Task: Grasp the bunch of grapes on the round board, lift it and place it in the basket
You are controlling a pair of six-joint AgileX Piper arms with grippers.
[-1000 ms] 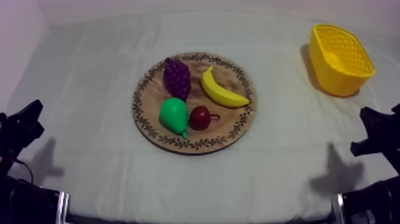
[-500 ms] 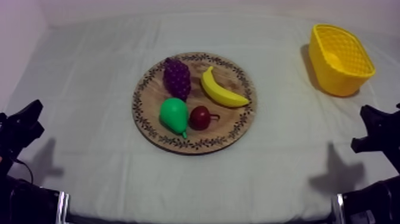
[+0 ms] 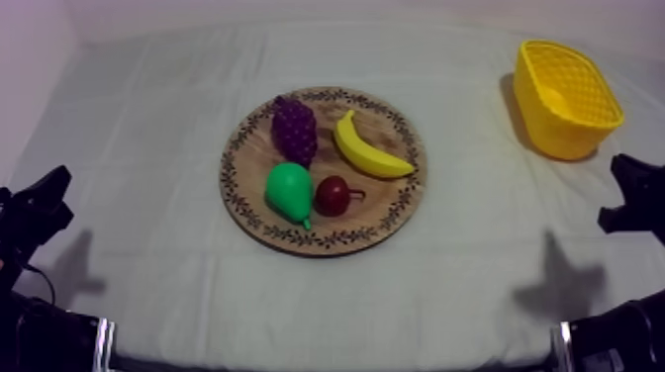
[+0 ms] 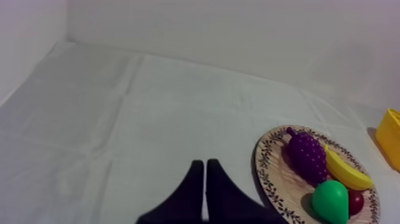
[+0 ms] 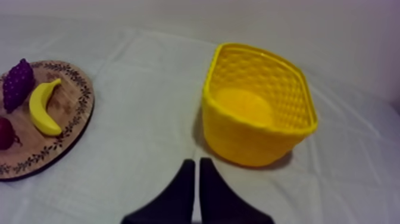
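The purple bunch of grapes [image 3: 294,129] lies on the round wooden board [image 3: 324,237] at its far left part, beside a banana [image 3: 368,148]. The yellow basket [image 3: 564,97] stands at the table's far right, with nothing in it. My left gripper [image 3: 45,203] is raised at the left edge, far from the board; its fingers [image 4: 202,179] lie together, shut on nothing, with the grapes [image 4: 308,154] off to their side. My right gripper [image 3: 633,193] is raised at the right, just in front of the basket [image 5: 259,107], fingers [image 5: 195,179] together and holding nothing.
A green pear [image 3: 289,191] and a small red fruit [image 3: 332,195] sit on the board's near half. Open cloth surrounds the board, with a wide bare stretch between it and the basket. A pale wall runs along the back.
My right gripper has risen a little. The left arm and all the fruit stay as they were.
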